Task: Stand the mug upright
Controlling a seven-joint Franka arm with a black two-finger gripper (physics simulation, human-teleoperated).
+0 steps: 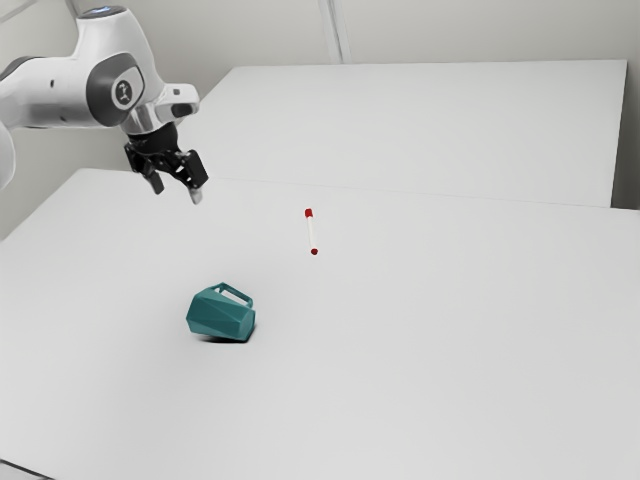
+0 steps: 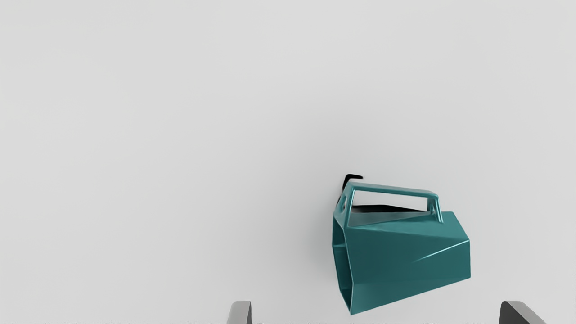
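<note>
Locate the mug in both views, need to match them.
Exterior view: mug lying on the table, toward the exterior view's left, below mid-height.
Wrist view: past the tips of the open claw, on its side.
Shared landmark: the mug's angular loop handle.

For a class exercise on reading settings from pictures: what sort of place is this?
Probably a simulated robotics test space. A white robot arm reaches over a plain pale table, a teal mug lies there on its side, and a plain wall stands behind.
</note>
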